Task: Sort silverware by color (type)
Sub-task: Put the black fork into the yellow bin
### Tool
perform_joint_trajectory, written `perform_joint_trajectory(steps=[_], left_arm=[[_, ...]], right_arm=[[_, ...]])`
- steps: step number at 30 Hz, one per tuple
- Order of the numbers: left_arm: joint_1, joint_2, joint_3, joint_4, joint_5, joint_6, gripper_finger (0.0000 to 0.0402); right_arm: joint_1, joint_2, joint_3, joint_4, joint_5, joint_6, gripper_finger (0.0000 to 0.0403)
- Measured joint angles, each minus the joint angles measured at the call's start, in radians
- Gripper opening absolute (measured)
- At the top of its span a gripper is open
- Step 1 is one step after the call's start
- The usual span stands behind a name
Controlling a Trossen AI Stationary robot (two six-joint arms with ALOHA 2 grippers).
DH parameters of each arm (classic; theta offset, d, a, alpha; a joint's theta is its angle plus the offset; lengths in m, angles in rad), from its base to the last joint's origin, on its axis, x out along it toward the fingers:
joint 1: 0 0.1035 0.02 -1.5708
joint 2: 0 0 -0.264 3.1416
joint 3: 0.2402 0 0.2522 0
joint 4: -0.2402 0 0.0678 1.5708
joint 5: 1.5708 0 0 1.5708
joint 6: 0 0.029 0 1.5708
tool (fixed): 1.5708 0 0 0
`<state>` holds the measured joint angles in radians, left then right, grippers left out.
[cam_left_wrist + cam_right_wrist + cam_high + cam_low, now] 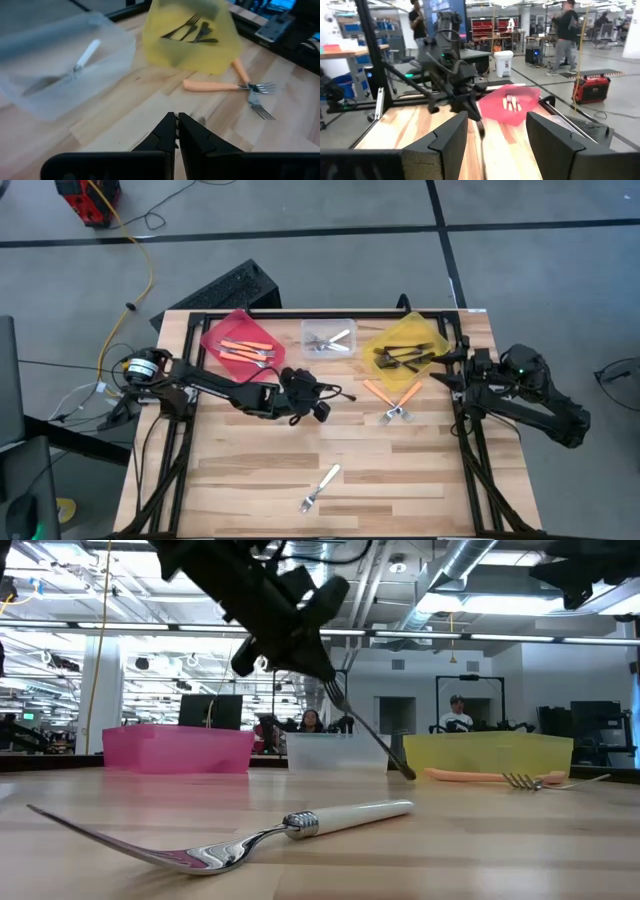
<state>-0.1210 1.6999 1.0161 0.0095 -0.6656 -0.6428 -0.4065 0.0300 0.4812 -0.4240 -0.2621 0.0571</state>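
Low view: the left gripper [318,662] is clamping a black fork [372,732] above the table [480,840]; the right gripper [492,131] is waiting, fingers apart.

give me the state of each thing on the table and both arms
left gripper: fingers shut on a dark fork, raised above the table
right gripper: fingers open, empty, at the table's right edge
red bin: holds orange-handled forks
clear bin: holds silver forks
yellow bin: holds dark forks
two orange forks: loose on table
white fork: loose on table
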Motion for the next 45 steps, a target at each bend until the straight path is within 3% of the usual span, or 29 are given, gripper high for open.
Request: perform_joint_trajectory(steps=[7, 16, 20, 25, 34, 38, 45], left_arm=[[-0.014, -0.045, 0.001, -0.001, 0.0, 0.085, 0.0004], [-0.014, -0.046, 0.002, -0.041, 0.013, 0.116, 0.0004], [-0.029, -0.051, 0.002, -0.124, 0.056, 0.251, 0.0013], [-0.036, -0.051, 0.002, -0.21, 0.053, 0.345, 0.0053], [-0.016, -0.047, 0.002, -0.324, 0.077, 0.485, 0.0163], [0.003, -0.047, -0.003, -0.34, 0.075, 0.44, 0.0204], [-0.011, -0.066, -0.003, -0.347, 0.078, 0.387, 0.0219]], right_arm=[[0.0, 0.114, 0.0, 0.01, 0.064, 0.022, 0.0226], [0.001, 0.399, 0.0, 0.078, 0.107, 0.013, 0.023], [0.023, 0.475, 0.0, 0.082, 0.107, -0.034, 0.0247], [0.057, 0.543, 0.0, 0.118, 0.107, -0.039, 0.026], [0.114, 0.643, 0.0, 0.203, 0.112, -0.039, 0.0261], [0.15, 0.714, 0.001, 0.262, 0.157, -0.039, 0.0261], [0.235, 0.93, 0.001, 0.444, 0.297, -0.062, 0.0261]])
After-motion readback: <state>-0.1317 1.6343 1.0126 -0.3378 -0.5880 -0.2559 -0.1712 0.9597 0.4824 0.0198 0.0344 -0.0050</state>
